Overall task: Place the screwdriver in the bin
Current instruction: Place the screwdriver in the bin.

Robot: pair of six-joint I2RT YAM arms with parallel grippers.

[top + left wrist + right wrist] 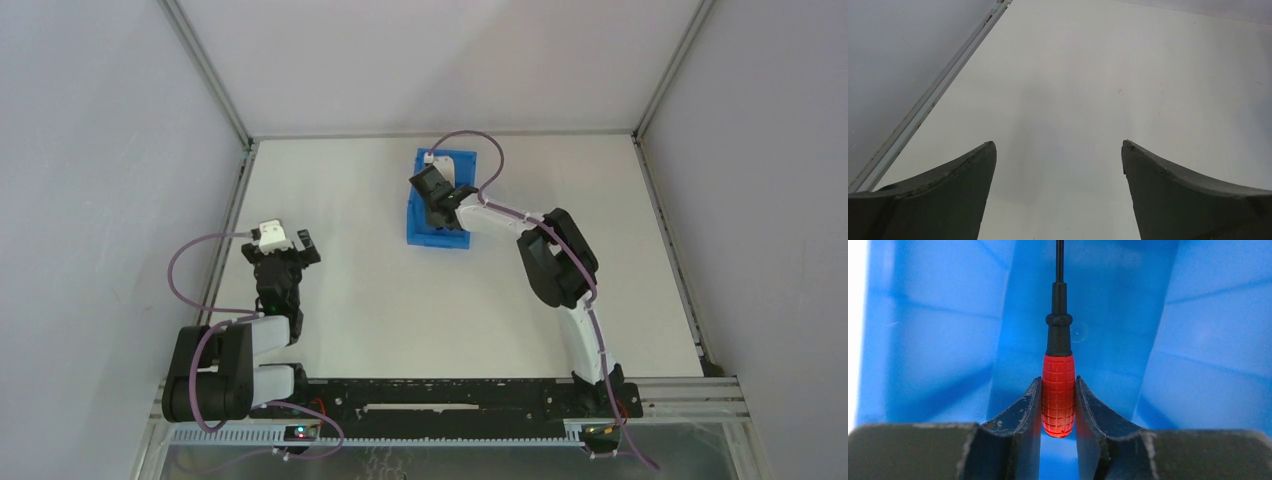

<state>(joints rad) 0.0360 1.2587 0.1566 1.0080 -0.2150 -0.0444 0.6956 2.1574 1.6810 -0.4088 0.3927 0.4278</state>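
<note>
The blue bin [425, 231] sits at the table's middle back. My right gripper [437, 198] hangs over it, inside its walls. In the right wrist view the right gripper [1058, 385] is shut on the screwdriver [1058, 390], both fingers pressed against its red gridded handle. Its black shaft points away, down into the bin [938, 335], whose blue walls fill the view. The screwdriver is hidden in the top view. My left gripper [285, 248] is open and empty over bare table at the left; it also shows in the left wrist view [1058, 145].
A metal frame rail [928, 97] runs along the table's left edge beside my left gripper. Grey enclosure walls stand on three sides. White tabletop [400, 310] lies between the two arms.
</note>
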